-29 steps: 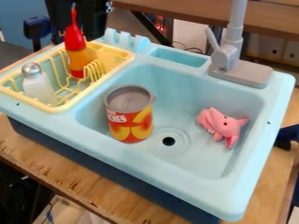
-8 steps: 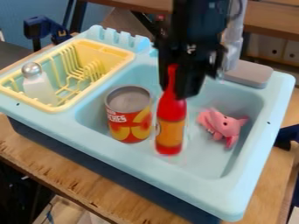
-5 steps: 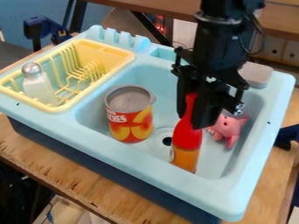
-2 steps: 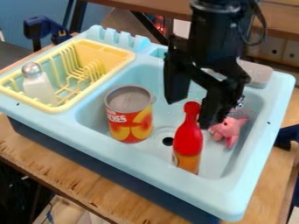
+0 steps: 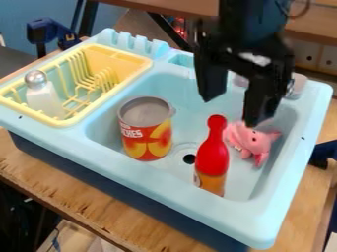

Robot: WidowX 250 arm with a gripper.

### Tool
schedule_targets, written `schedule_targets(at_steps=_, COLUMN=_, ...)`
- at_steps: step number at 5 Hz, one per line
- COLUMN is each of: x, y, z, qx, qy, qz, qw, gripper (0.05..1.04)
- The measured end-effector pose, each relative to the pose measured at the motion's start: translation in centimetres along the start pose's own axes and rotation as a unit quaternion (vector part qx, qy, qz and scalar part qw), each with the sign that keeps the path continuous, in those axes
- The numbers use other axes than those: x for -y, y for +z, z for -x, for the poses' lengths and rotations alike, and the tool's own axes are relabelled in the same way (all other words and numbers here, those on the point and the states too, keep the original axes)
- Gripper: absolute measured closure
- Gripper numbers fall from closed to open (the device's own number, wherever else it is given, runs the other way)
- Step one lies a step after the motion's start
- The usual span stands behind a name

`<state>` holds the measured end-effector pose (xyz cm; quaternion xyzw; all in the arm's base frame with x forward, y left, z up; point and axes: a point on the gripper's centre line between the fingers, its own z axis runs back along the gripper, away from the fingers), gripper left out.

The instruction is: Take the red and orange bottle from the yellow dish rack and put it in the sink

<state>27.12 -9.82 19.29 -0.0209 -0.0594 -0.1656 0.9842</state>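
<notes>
While end effector (image 5: pixel 232 108) hung open, red-topped bottle (image 5: pixel 212 160) near sink's (image 5: pixel 260 224) front edge looked light, stiff, slick; neck (image 5: pixel 217 129) suited gripping.

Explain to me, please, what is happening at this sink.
The robot's black gripper hangs open above the basin and holds nothing. Just below it, a red and orange bottle stands on its own. A can and a pink toy are also in the basin, on either side of the bottle. A shaker is in the yellow rack.
</notes>
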Motion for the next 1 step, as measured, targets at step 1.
schedule_targets(at_steps=1, x=-1.5, y=1.47, z=-0.87, qx=0.022, qy=0.038, qz=0.01, qw=0.999, gripper=0.082)
